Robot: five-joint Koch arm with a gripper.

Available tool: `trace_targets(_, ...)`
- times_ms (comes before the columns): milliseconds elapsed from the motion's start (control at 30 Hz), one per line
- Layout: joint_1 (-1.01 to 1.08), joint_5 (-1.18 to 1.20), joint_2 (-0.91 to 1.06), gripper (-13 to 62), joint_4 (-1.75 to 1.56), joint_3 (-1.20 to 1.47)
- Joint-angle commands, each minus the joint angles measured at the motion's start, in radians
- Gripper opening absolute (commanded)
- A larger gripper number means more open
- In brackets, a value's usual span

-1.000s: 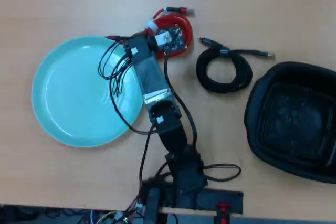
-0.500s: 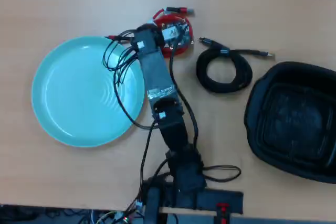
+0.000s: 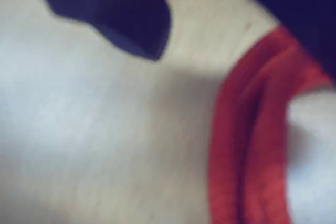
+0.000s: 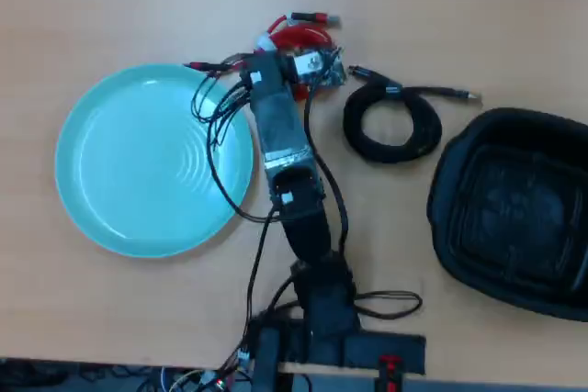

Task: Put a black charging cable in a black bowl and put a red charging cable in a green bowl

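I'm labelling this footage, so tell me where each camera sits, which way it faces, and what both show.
Overhead view: fixed above the table, facing straight down; shows the green bowl, black charging cable, black bowl and the whole arm reaching up-frame from its base at the bottom edge.
Wrist view: rides on the arm, very close to the tabletop, blurred; two dark jaw tips hang from the top edge.
Shared: the red charging cable, partly covered by the arm from above.

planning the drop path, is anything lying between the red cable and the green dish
Nothing visible does. The red charging cable lies just beyond the green bowl rim, its plug end reaching it; the arm's own wires hang over that rim.
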Motion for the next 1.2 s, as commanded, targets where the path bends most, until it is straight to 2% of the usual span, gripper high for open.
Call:
trace_targets(0,0.008,0.011,0.009,44.1,0.014,-0.025)
trace_targets(267,0.011,0.006,0.005,43.2,-0.02,-0.025)
trace_targets(400,0.009,0.006,-0.006,33.9,-0.025,-0.021)
trace_targets(467,0.009,0.005,-0.009,31.6,-0.028,-0.025)
trace_targets(900,0.008,-0.023,-0.046,30.1,-0.087,-0.034)
trace_targets(1067,0.011,-0.078,-0.061,17.3,-0.086,-0.069)
trace_targets(1167,0.012,-0.083,-0.063,12.7,-0.086,-0.077)
